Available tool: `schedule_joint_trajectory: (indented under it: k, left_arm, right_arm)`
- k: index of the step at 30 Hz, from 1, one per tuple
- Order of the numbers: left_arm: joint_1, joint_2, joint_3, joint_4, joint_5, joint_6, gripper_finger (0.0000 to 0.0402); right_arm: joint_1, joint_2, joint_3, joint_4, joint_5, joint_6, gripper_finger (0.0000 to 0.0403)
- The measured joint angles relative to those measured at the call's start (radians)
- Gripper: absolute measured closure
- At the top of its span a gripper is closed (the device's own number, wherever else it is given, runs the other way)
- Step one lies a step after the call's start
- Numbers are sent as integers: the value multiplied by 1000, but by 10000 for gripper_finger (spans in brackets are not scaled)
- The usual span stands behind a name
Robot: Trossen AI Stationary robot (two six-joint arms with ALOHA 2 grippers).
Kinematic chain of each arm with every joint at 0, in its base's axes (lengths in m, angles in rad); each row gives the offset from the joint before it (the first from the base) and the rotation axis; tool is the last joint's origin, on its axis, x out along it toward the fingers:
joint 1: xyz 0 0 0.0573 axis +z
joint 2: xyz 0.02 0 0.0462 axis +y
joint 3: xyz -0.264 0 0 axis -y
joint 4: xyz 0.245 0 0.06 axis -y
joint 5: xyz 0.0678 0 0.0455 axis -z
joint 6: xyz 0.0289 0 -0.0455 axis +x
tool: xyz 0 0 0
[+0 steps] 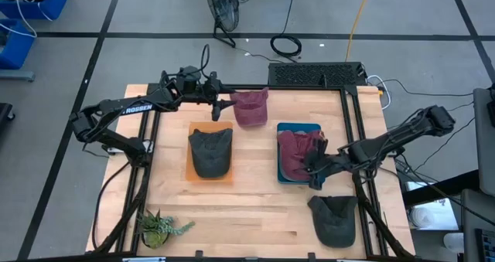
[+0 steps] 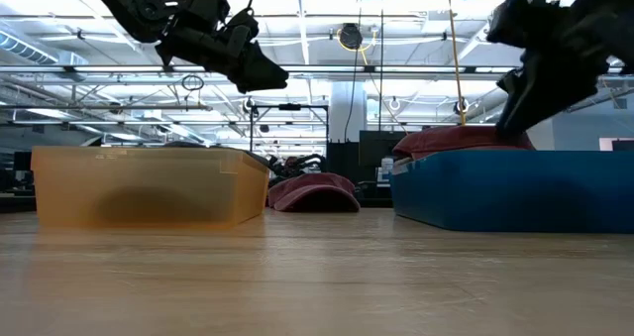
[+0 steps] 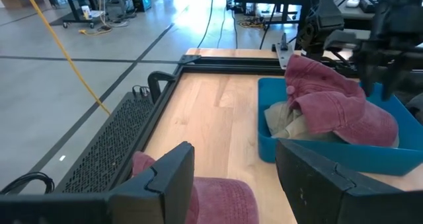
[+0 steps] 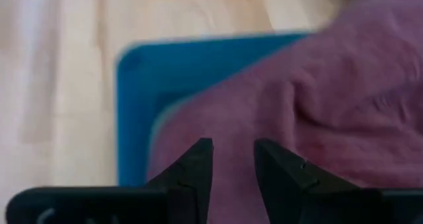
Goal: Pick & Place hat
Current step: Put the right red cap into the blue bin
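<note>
A maroon hat [image 1: 250, 109] lies on the table near its far edge, crown up [image 2: 312, 192]. My left gripper [image 1: 224, 110] hangs open in the air beside and above it [image 3: 234, 148], with the hat [image 3: 218, 197] showing below its fingers. A second maroon hat [image 1: 295, 152] lies in the blue tray [image 1: 298, 128]. My right gripper [image 1: 315, 169] stands over that hat, slightly open [image 4: 232, 148]. A dark grey hat [image 1: 210, 152] fills the orange tray [image 1: 191, 127]. Another dark grey hat [image 1: 334, 219] lies on the table's near right part. My right gripper comes from above, slanting down at the top of the maroon hat [image 2: 466, 136] in the blue tray. Its fingertips [image 2: 510, 118] end right at the cloth. I cannot tell whether they touch it.
A small potted plant [image 1: 158, 228] stands at the near left corner. A black frame rail [image 1: 309, 88] runs along the far edge and down both sides. Bare wood lies between the two trays and along the near middle [image 1: 255, 216].
</note>
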Motion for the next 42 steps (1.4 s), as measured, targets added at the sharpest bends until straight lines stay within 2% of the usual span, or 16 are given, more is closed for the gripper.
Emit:
schedule_joint_trajectory:
  k: [8, 18, 24, 28, 32, 42]
  left_arm:
    - [-12, 0, 0, 2, -1, 2, 188]
    - [-13, 0, 0, 3, -2, 10, 188]
    - [-13, 0, 0, 3, -2, 20, 188]
    - [-13, 0, 0, 3, -2, 22, 188]
    - [-13, 0, 0, 3, -2, 22, 188]
    - [-13, 0, 0, 3, -2, 21, 188]
  right_arm:
    - [-3, 41, -22, -6, 52, 8, 328]
    - [-41, 57, -260, 362, 10, 10, 346]
    - [-48, 59, -333, 395, -50, 89, 347]
    - [-48, 59, -344, 399, -82, 114, 347]
    - [-47, 35, -339, 465, -89, 65, 347]
    - [-47, -156, -250, 440, -104, -57, 345]
